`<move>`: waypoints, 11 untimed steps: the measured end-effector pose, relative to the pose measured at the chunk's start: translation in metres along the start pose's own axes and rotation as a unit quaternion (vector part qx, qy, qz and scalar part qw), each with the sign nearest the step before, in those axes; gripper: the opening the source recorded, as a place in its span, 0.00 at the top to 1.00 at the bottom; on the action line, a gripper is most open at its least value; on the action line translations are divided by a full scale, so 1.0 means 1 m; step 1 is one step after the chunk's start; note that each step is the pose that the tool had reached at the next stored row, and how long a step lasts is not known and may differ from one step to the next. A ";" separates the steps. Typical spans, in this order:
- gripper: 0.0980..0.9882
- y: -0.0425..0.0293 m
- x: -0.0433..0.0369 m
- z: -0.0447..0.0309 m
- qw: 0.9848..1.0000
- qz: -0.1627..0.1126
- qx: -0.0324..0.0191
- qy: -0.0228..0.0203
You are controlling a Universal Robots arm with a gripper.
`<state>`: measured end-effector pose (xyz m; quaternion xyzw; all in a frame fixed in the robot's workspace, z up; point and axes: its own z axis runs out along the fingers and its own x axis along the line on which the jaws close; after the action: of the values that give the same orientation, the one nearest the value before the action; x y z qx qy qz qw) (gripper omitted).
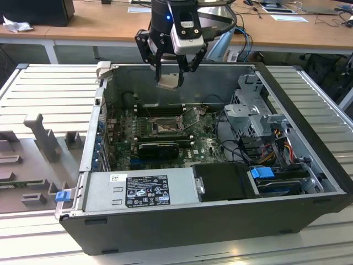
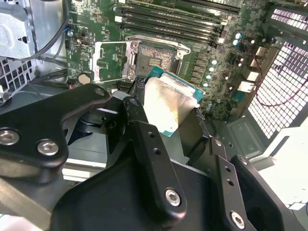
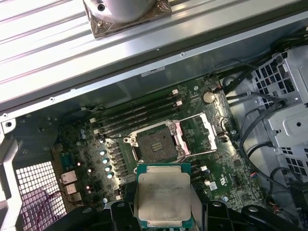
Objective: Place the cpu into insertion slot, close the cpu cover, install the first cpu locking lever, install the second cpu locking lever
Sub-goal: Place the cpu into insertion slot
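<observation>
My gripper (image 1: 169, 77) hangs above the inside of the open computer case, shut on the cpu (image 1: 168, 82), a flat silvery square with a green edge. In both wrist views the black fingers clamp the cpu (image 2: 168, 101) (image 3: 162, 196) by two opposite sides. Well below it on the green motherboard lies the insertion slot (image 1: 165, 128) (image 3: 154, 144) (image 2: 155, 60), bare, with its silvery frame showing. The cpu cover (image 3: 195, 134) (image 2: 111, 61) (image 1: 193, 117) stands swung open beside the slot.
Memory slots (image 3: 139, 118) run along the far side of the socket. A long black card (image 1: 160, 148) sits in front of it. A power supply (image 1: 140, 190) fills the near side of the case, and a drive cage (image 1: 253, 110) with cables stands at the exterior view's right.
</observation>
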<state>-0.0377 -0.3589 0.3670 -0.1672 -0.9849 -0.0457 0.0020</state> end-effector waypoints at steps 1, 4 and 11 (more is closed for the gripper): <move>0.52 0.0000 0.0000 0.0002 1.000 0.000 0.000 0.000; 0.52 -0.0001 0.0000 0.0008 1.000 0.000 0.000 0.000; 0.52 -0.0002 0.0000 0.0023 1.000 0.003 0.000 0.000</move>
<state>-0.0377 -0.3589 0.3647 -0.1697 -0.9844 -0.0457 0.0019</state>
